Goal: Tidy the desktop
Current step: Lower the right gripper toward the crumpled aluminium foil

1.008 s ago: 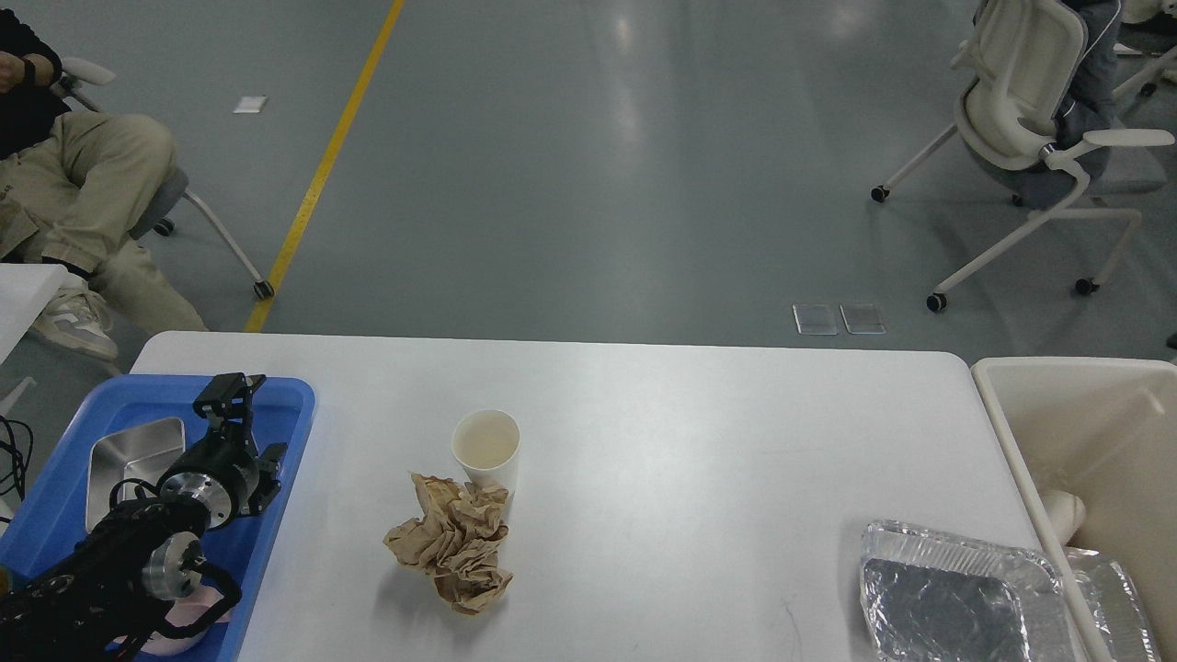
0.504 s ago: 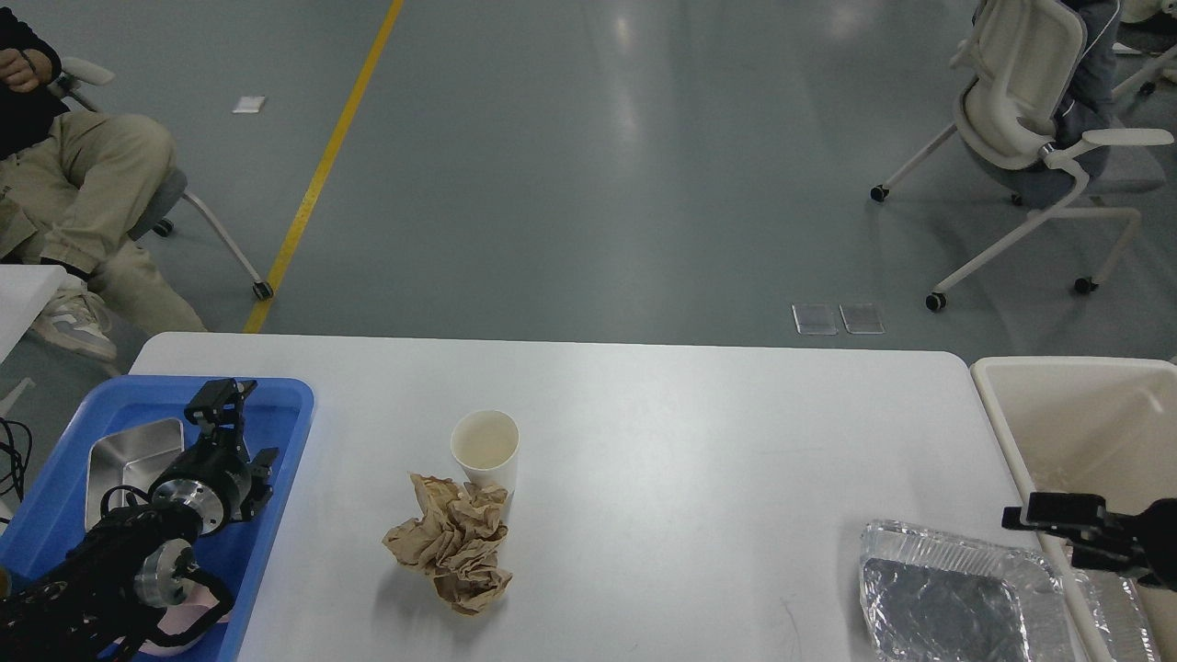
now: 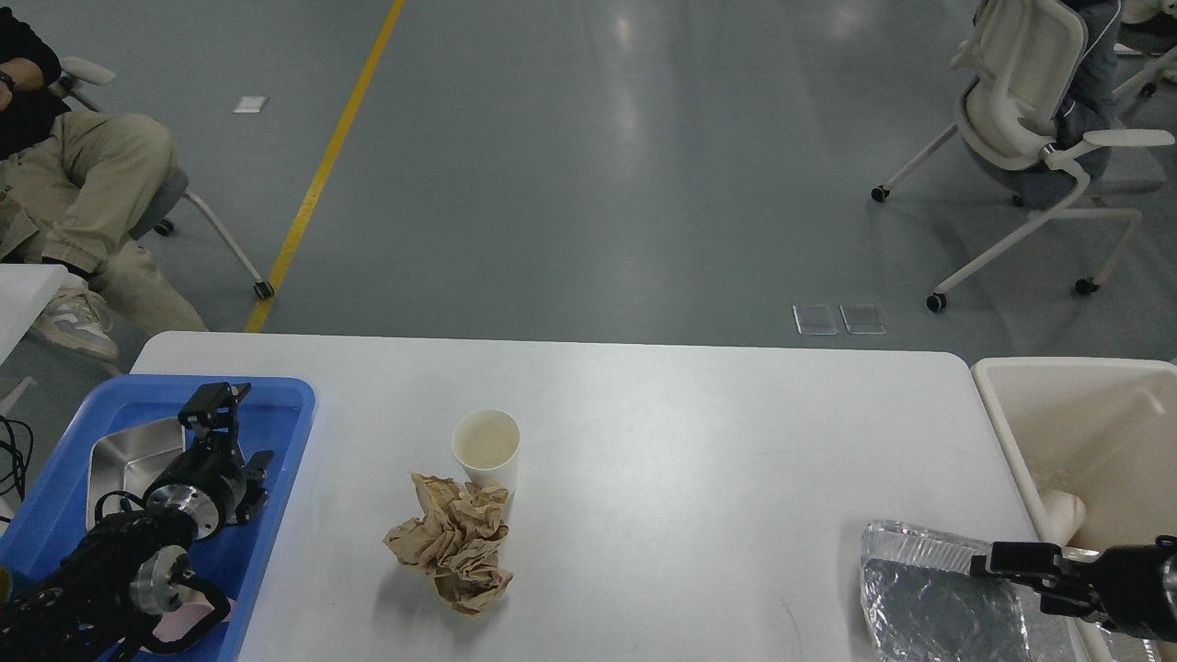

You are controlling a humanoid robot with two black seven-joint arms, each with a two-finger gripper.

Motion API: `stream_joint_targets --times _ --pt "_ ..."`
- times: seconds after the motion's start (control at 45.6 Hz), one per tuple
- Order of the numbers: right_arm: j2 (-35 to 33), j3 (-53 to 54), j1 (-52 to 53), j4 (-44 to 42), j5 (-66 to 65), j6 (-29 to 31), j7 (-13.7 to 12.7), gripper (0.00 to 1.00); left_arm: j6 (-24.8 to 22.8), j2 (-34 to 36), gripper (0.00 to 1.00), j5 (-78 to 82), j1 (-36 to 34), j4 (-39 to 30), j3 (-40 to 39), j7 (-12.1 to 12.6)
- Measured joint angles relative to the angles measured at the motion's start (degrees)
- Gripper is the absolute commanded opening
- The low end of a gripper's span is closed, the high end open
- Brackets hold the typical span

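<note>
Hovering over the blue tray (image 3: 285,405), my left claw (image 3: 213,402) hung just right of a steel pan (image 3: 129,455); whether its fingers were parted I could not tell. The desktop (image 3: 699,441) spread wide and white across the middle, bearing a paper cup (image 3: 485,448) upright and touching a crumpled brown paper (image 3: 452,541) in front of it. Both looked light: the cup would crush easily, so I judged a gentle pinch at its rim best, while the wad could take any squeeze. Right of these, my right claw (image 3: 993,561) reached over a foil tray (image 3: 929,602), thin and easily bent, beside the cream bin (image 3: 1011,441); its state I could not tell.
</note>
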Motion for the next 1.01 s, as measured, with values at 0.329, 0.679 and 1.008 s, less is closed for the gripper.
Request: stream_joint_targets --times 0.329,0.679,1.008 --pt "0.0 -0.34 -0.33 -1.97 0.03 -0.32 0.0 1.0 -0.04 0.01 0.97 0.0 0.8 0.07 0.08 -1.21" --pt "-0.08 -0.34 -0.67 -5.05 0.22 -0.37 0.17 1.0 0.0 -0.08 0.97 0.06 1.58 0.14 0.07 -2.09" --pt "0.2 -0.38 -1.97 -8.14 0.26 -0.67 1.19 1.0 0.0 -0.09 0.97 0.07 1.65 0.16 0.05 -2.13"
